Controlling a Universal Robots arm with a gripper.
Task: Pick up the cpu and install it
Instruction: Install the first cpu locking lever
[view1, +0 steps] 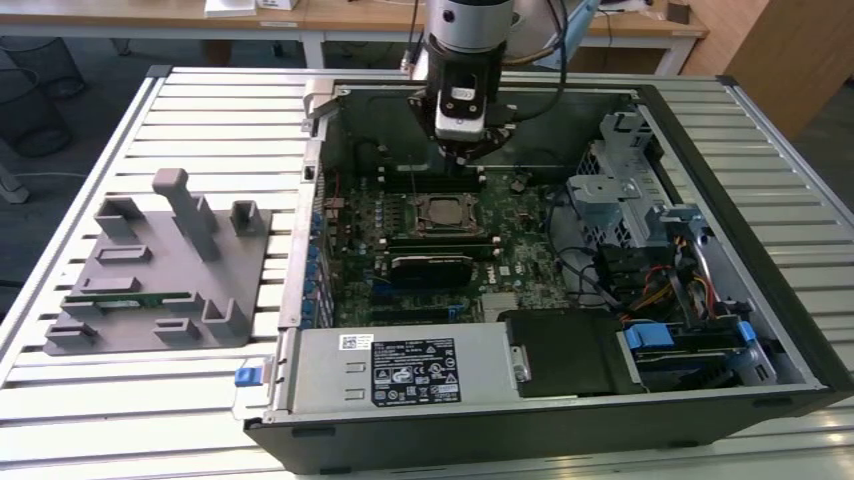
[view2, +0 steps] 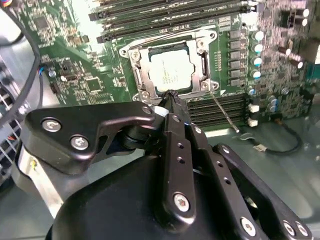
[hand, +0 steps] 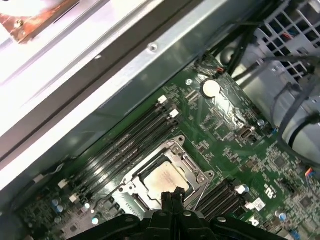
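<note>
- Arm's down inside the open case (view1: 534, 425), gripper (view1: 463, 160) hanging over the board (view1: 527, 235), twd the far wall in the exterior view
- Jaws pressed together, tip to tip, nothing visible betw them; both wrist views show it
- cpu (view2: 172, 72) lies flat in the socket (view2: 140, 76), silvery top up, metal frame all round it
- Fingertips (view2: 171, 97) hang in the air, well above the socket area
- In the first wrist view the closed tips overlap the cpu's near edge
- Thin metal lever (view2: 225, 114) angles out from one socket corner
- Memory slots (hand: 135, 135) run along both sides of the socket, black & long
- Coin cell (hand: 210, 88) shines on the board, well apart from the socket
- Out on the slatted table (view1: 200, 100), exterior view's left: grey fixture (view1: 160, 270) w/ a memory stick (view1: 127, 297) lying in it, well apart from the case
</note>
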